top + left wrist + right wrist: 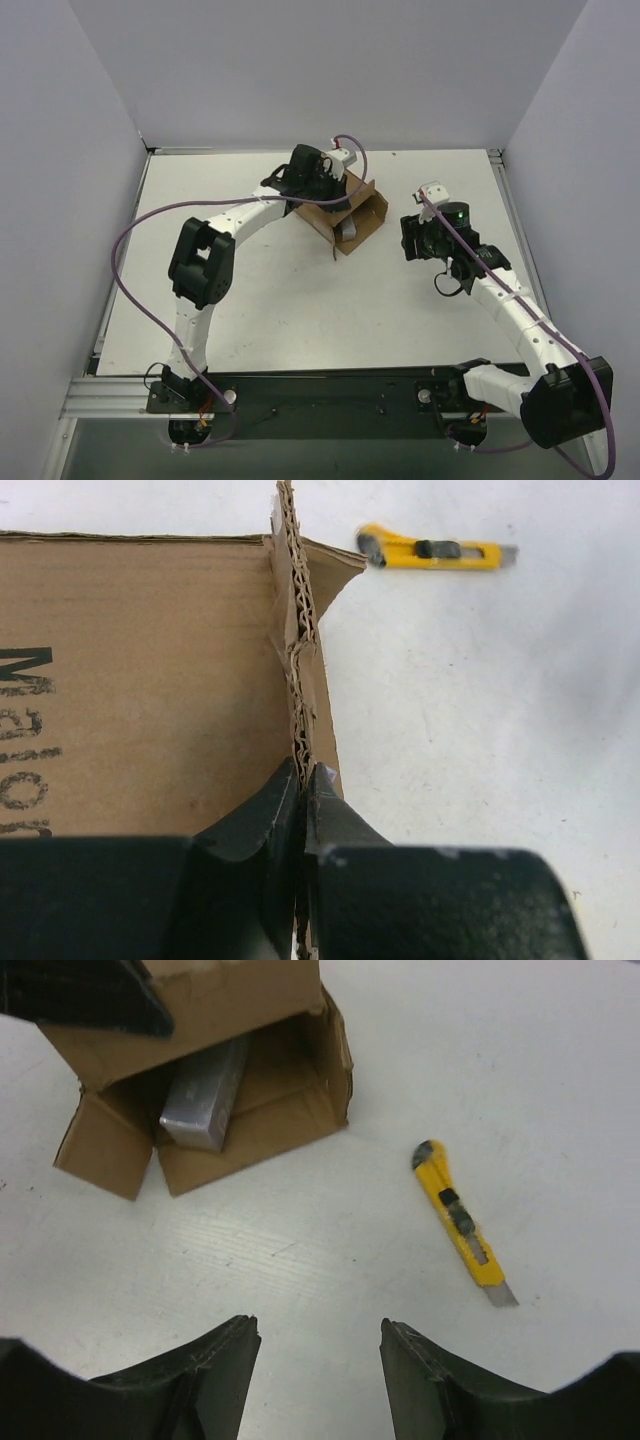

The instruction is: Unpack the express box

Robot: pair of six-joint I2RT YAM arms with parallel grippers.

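Left gripper [303, 785] is pinched shut on a corrugated edge of the box [150, 680]. Right gripper [320, 1355] is partly open and empty over the table [300, 1250]. The box lies tipped on its side mid-table, flaps open, with a grey block [205, 1095] partly inside. The cardboard is probably light, stiff but crushable, and best held by a wall edge. The block's far end is hidden and the box's print is cut off.

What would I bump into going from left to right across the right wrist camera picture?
Brown cardboard express box, open, with a grey oblong block inside it → slim yellow-and-black utility knife lying on the white table.
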